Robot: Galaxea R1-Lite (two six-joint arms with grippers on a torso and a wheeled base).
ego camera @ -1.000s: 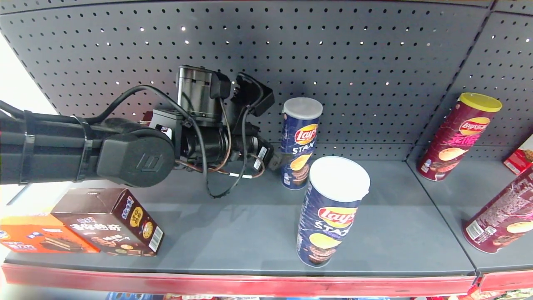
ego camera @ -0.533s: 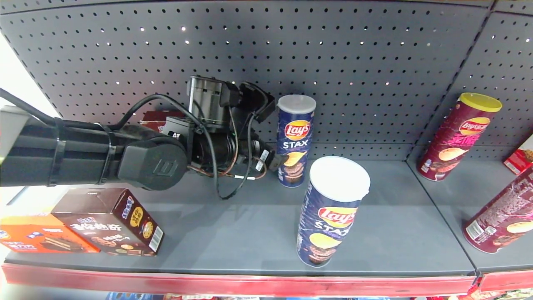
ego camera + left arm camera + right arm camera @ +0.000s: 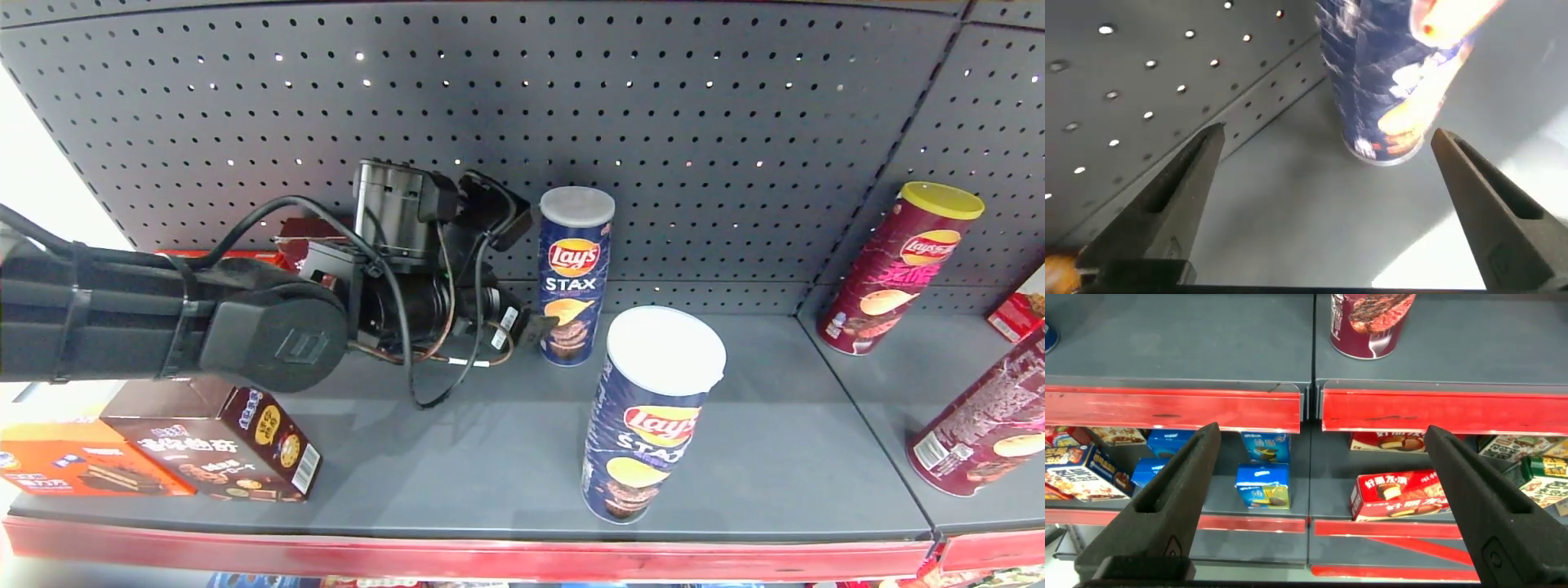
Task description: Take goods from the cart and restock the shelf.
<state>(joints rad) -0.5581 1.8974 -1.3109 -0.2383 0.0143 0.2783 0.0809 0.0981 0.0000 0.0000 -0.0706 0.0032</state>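
Head view: the left gripper is spread wide and empty, its tips just beside the rear can, which stands upright at the back of the shelf. Placing looks complete. The next move calls for backing straight out without nudging it.

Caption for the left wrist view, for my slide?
Open left gripper facing a blue chip can standing on the grey shelf by the pegboard.

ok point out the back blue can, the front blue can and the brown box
back blue can (image 3: 573, 278), head view, middle of its label
front blue can (image 3: 645, 425), head view, middle of its side
brown box (image 3: 237, 449), head view, its printed side face
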